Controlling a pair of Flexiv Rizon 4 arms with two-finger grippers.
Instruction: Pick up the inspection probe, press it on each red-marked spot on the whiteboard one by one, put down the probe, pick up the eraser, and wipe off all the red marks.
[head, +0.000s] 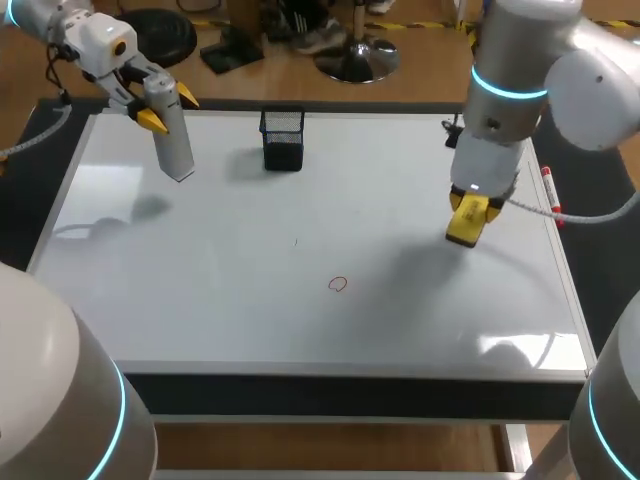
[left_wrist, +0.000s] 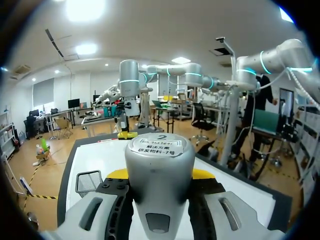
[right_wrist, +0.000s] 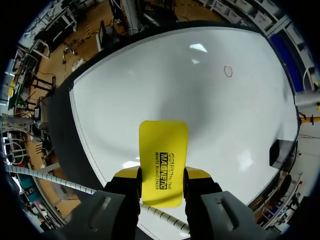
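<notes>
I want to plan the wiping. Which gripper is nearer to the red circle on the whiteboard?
Right. The right gripper, shut on the yellow eraser, is well to the right of the red circle and beyond it; the left gripper, shut on the probe, is over the far left corner.

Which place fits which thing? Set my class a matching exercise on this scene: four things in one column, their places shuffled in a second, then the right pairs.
Things
1. inspection probe
2. eraser
3. red mark
4. black mesh basket

Places
A. gripped by the right gripper, lifted over the whiteboard
B. standing on the whiteboard near its far edge
C. gripped by the left gripper, lifted over the far left corner
D. drawn on the whiteboard, nearer its front edge

Pairs: 1-C, 2-A, 3-D, 4-B
</notes>
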